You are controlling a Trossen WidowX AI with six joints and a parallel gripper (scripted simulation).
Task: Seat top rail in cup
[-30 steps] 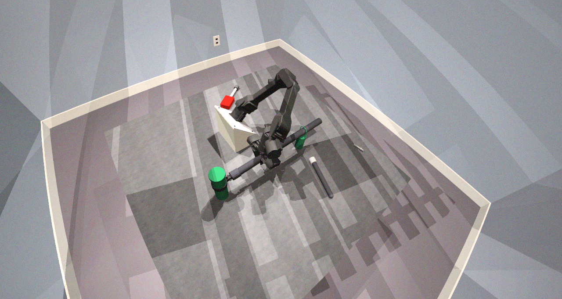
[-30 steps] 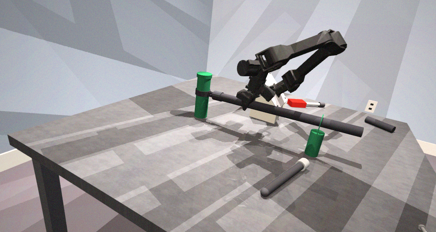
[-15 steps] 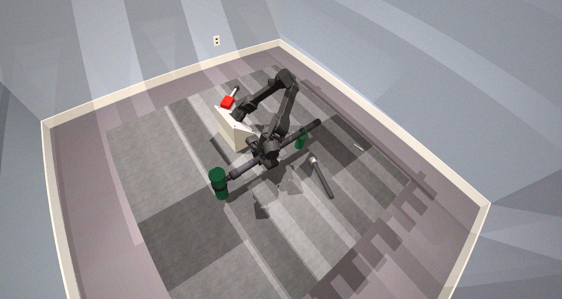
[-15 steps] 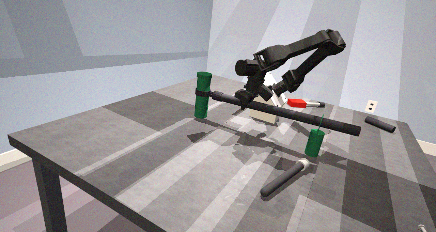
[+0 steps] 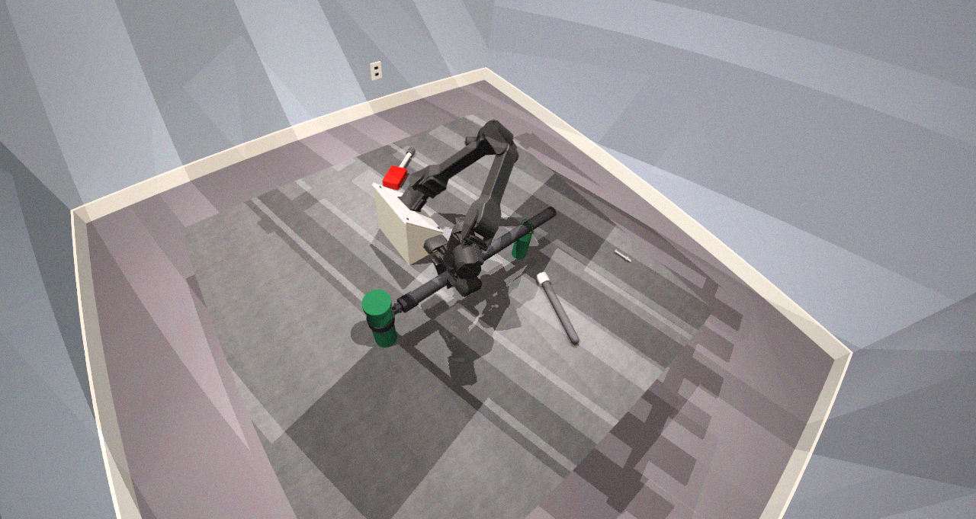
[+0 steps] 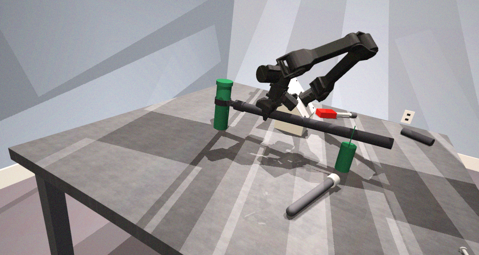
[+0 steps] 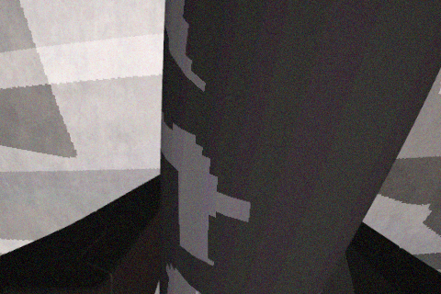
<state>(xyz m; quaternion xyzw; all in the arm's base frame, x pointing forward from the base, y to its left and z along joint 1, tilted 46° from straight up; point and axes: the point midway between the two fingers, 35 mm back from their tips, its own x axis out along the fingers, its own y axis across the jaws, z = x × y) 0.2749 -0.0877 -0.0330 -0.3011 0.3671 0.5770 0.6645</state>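
The dark grey rail (image 5: 424, 290) (image 6: 335, 127) (image 7: 303, 101) runs through the thin green loop (image 6: 350, 137) above the short green post (image 5: 520, 247) (image 6: 344, 158). Its other end meets the black end cup (image 5: 406, 303) (image 6: 238, 105); how deep it sits inside cannot be told. The cup hangs on the black band (image 5: 380, 328) (image 6: 220, 101) around the big green post (image 5: 385, 339) (image 6: 220, 117), some way below the post cap (image 5: 377, 302) (image 6: 224, 82). My gripper (image 5: 461, 280) (image 6: 266, 114) is shut on the rail, between the cup and the loop, nearer the cup. The fingertips are largely hidden.
A cream block (image 5: 392, 228) (image 6: 288, 120) with a slanted white top stands behind the rail. A red-headed tool (image 5: 394, 177) (image 6: 325, 113) lies beyond it. A grey rod (image 5: 560, 312) (image 6: 308, 197) with a white end lies near the short post. A short dark tube (image 6: 417, 136) lies farther off.
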